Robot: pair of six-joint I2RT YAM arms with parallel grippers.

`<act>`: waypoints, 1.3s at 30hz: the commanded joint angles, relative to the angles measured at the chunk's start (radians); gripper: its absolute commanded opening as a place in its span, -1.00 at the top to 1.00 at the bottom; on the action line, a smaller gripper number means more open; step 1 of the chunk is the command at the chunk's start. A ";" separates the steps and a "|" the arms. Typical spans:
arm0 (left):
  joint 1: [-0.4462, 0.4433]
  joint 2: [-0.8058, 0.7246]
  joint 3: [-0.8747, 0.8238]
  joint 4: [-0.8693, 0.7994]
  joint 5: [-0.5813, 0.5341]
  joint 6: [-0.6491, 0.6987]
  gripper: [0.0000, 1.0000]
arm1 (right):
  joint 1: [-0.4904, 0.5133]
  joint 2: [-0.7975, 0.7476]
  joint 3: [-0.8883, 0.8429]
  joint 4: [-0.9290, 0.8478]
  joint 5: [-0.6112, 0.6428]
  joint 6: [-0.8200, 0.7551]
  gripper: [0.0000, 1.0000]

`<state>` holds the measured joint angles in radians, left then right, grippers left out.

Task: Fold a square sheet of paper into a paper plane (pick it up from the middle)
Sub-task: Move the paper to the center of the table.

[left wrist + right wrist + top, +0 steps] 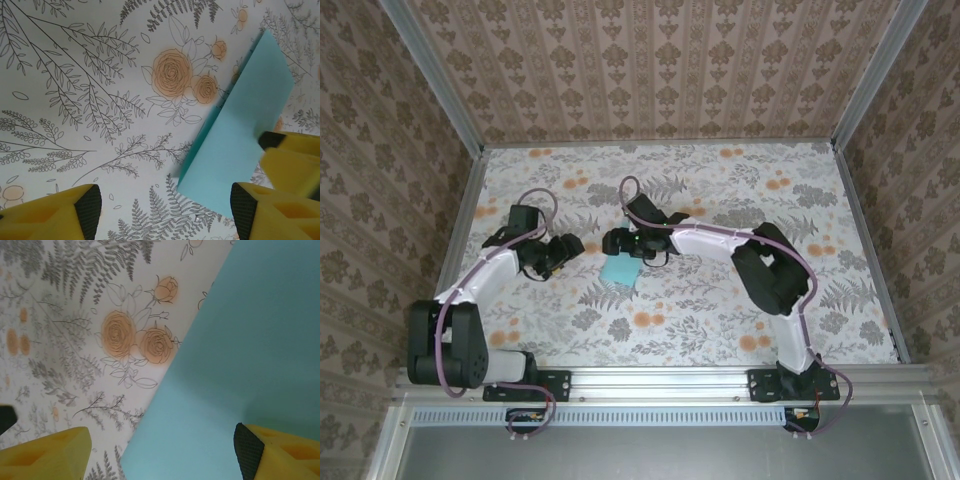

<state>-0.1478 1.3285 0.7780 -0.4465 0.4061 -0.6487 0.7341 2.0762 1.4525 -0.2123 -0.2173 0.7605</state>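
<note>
Square sheet of paper, edge under open R end effector, L end effector open

Both the left arm and the right arm have smooth white link shells between chunky black joints, each trailed by a mauve cable. Each stands on a black base plate. The left tool and the right tool have yellow plastic fingers with black pads.
</note>
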 commanded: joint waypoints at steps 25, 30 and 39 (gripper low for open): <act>-0.335 0.046 -0.066 0.344 0.087 -0.198 0.32 | -0.110 -0.332 -0.394 0.129 -0.104 0.025 -0.03; -0.404 0.120 -0.049 0.412 0.098 -0.222 0.63 | -0.110 -0.333 -0.456 0.164 -0.080 0.093 0.45; -0.486 0.275 -0.016 0.469 0.106 -0.278 0.90 | -0.105 -0.266 -0.471 0.217 -0.136 0.144 0.68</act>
<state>-0.6125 1.5860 0.7448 -0.0212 0.5018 -0.8890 0.6212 1.7897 0.9970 -0.0273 -0.3241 0.8680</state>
